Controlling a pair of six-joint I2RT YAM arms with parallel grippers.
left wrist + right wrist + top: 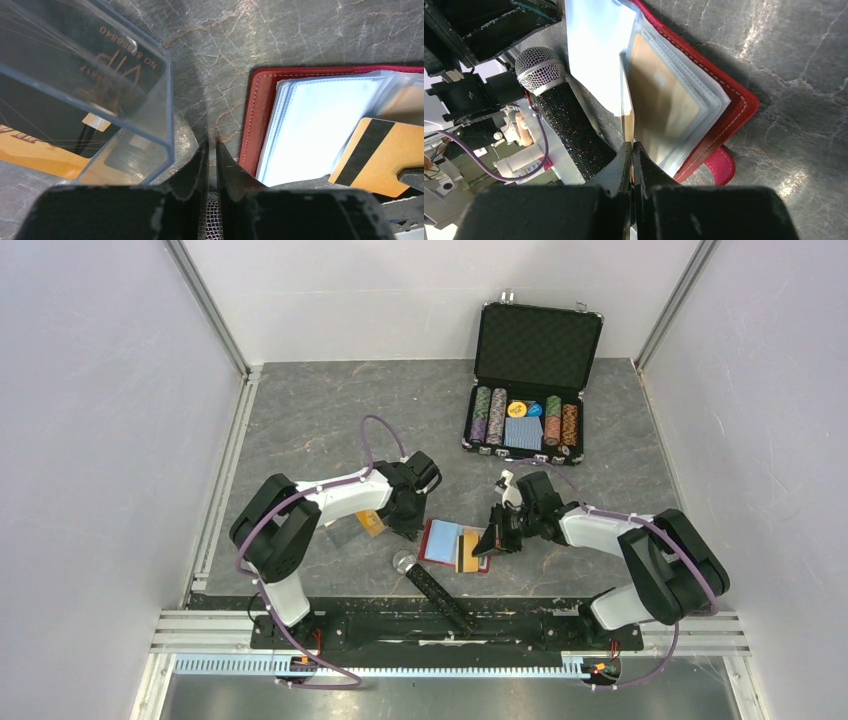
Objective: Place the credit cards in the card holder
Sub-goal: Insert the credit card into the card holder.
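The red card holder (pixel 432 536) lies open on the table, its blue-grey sleeves up. My right gripper (pixel 496 540) is shut on an orange-gold card (pixel 467 552) with a black stripe, which lies over the holder's right half. In the right wrist view the card (pixel 628 122) stands edge-on in my gripper (pixel 631 146) at the sleeves of the holder (pixel 736 107). Another gold card (pixel 664 100) shows inside a sleeve. My left gripper (pixel 212 144) is shut and empty, tips on the table just left of the holder (pixel 252 120). More black and orange cards (pixel 75 95) lie in the clear case.
The clear plastic case (pixel 358 525) sits left of the holder, under my left arm. A black glittery microphone (pixel 435 588) lies in front of the holder and shows in the right wrist view (pixel 569 125). The open black poker-chip case (pixel 530 390) stands at the back right.
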